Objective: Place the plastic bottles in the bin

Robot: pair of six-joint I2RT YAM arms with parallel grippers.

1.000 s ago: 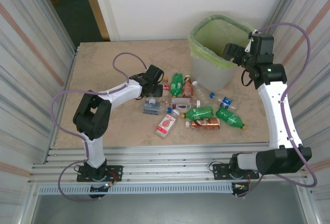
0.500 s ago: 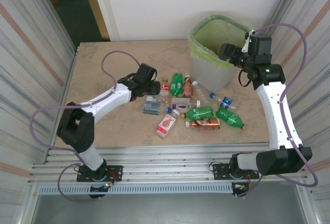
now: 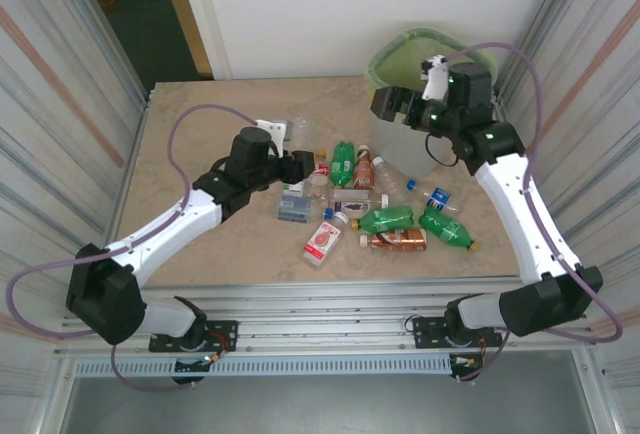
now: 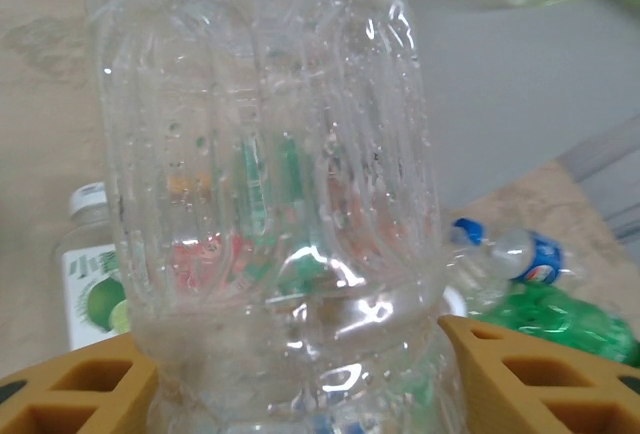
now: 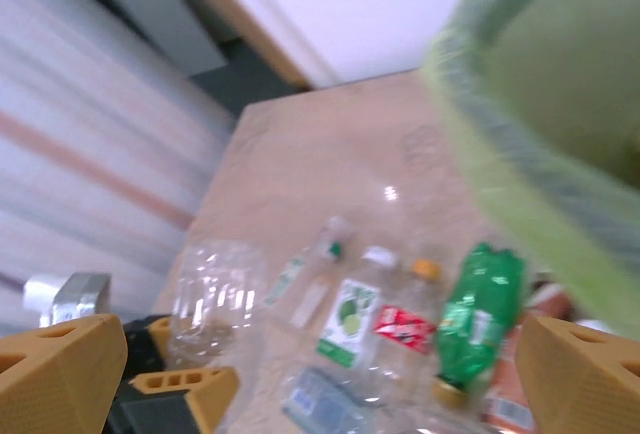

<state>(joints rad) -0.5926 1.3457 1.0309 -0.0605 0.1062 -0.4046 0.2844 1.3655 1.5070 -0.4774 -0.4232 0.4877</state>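
My left gripper (image 3: pixel 292 162) (image 4: pixel 300 359) is shut on a clear label-less plastic bottle (image 4: pixel 265 184) (image 3: pixel 300 134) (image 5: pixel 208 299), which stands up between the yellow fingers (image 4: pixel 85 384) at the left of the pile. Several plastic bottles lie on the table: green ones (image 3: pixel 343 162) (image 3: pixel 385 219) (image 3: pixel 445 226), brown ones (image 3: pixel 364 169) (image 3: pixel 395 240), a red-labelled one (image 3: pixel 322 240) and a blue-capped one (image 3: pixel 435 196) (image 4: pixel 515 254). The bin (image 3: pixel 400 146) (image 5: pixel 540 104), lined with a green bag, stands at the back right. My right gripper (image 3: pixel 395 104) (image 5: pixel 320 374) hangs open by the bin's left rim, with nothing between its fingers.
A flattened blue-labelled bottle (image 3: pixel 293 206) and a lime-labelled one (image 3: pixel 352 199) (image 4: pixel 90 289) lie near my left gripper. Corrugated walls (image 3: pixel 60 104) close both sides. The tabletop's left half (image 3: pixel 190 124) is bare.
My left arm has stretched out and lifted its gripper, carrying the clear bottle up from the pile. My right gripper has moved left from above the bin and now faces the pile.
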